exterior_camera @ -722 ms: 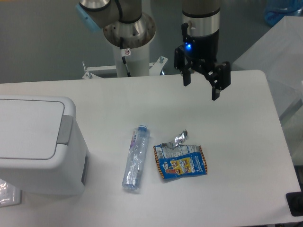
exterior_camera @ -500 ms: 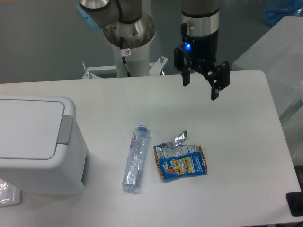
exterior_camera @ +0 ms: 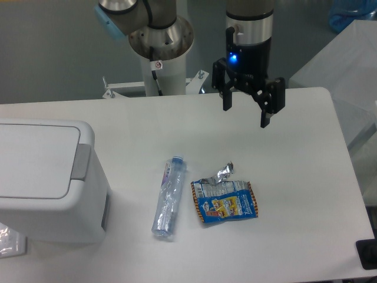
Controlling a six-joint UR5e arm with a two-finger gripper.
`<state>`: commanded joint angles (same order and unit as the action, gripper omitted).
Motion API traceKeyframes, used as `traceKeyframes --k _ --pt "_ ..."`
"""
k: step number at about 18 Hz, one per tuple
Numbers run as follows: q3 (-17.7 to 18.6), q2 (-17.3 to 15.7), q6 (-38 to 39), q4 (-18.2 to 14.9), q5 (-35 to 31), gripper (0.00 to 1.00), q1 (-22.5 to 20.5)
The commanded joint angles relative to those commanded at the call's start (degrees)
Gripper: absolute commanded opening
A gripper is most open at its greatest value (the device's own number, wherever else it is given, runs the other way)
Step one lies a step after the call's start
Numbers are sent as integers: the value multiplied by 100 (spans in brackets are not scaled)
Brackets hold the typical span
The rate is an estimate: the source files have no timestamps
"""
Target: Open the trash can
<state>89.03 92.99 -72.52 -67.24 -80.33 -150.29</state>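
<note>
The trash can (exterior_camera: pixel 47 183) is a large white boxy bin at the table's left edge, its flat lid down and a grey push tab (exterior_camera: pixel 81 161) on the lid's right side. My gripper (exterior_camera: pixel 245 117) hangs over the far right part of the table, well away from the bin, with its black fingers spread open and nothing between them. A blue light glows on its wrist.
A crushed clear plastic bottle (exterior_camera: pixel 168 197) lies in the middle of the table. Just right of it is a torn blue snack wrapper (exterior_camera: pixel 224 200). The robot base (exterior_camera: pixel 160 41) stands behind the table's far edge. A black object (exterior_camera: pixel 367 253) sits at the lower right corner.
The gripper's fingers have spread slightly wider, the left finger shifting left. The bin, bottle and wrapper have not moved.
</note>
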Motion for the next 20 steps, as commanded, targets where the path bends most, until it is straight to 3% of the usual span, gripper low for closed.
traceKeyframes --k 2,7,15,20 --pt "-78 44 228 0 26 100 70" --pt "-263 132 1615 122 491 100 210" --pt "-158 325 4612 887 659 100 1186" --pt "-124 457 5493 984 650 100 1835"
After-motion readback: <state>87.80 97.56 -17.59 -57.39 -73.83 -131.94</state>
